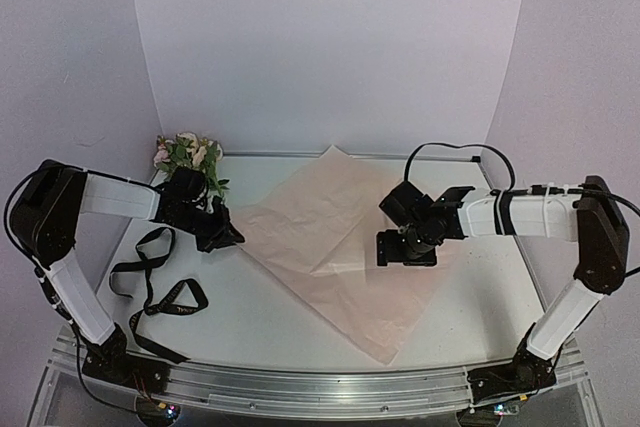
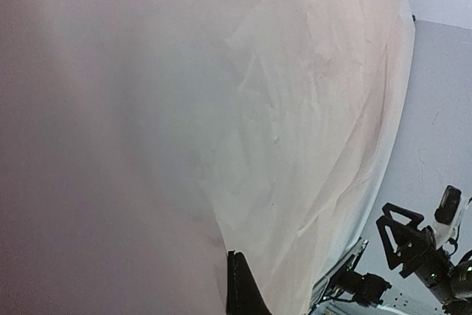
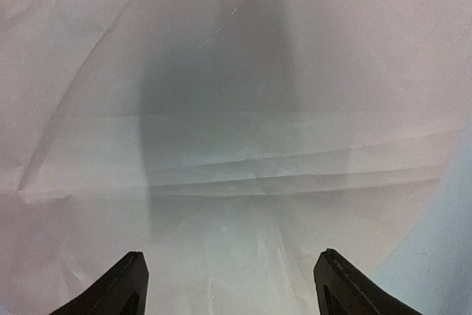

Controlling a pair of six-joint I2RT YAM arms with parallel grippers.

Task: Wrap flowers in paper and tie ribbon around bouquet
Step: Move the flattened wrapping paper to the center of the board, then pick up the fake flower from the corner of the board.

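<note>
The paper (image 1: 330,237) lay flat in the middle of the white table (image 1: 250,317), turned like a diamond, with one corner pointing far, one near, and one to each side. Shallow creases crossed it.

The left gripper (image 1: 228,235) sat low at the sheet's left corner with its jaws clenched together. In the left wrist view only one dark finger (image 2: 240,289) showed, tight against the pink sheet. Whether a fold of paper was pinched between the jaws could not be told.

The right gripper (image 1: 407,250) hovered over the right part of the sheet, pointing down, with its jaws released and spread wide. In the right wrist view both fingertips (image 3: 118,289) stood well apart with nothing between them, only creased paper and the gripper's shadow beneath.

The flowers (image 1: 188,152) lay at the far left corner of the table, just beyond the left arm's wrist and off the paper. The ribbon (image 1: 148,285) lay in loose loops on the near left of the table, left of the sheet and apart from it.
</note>
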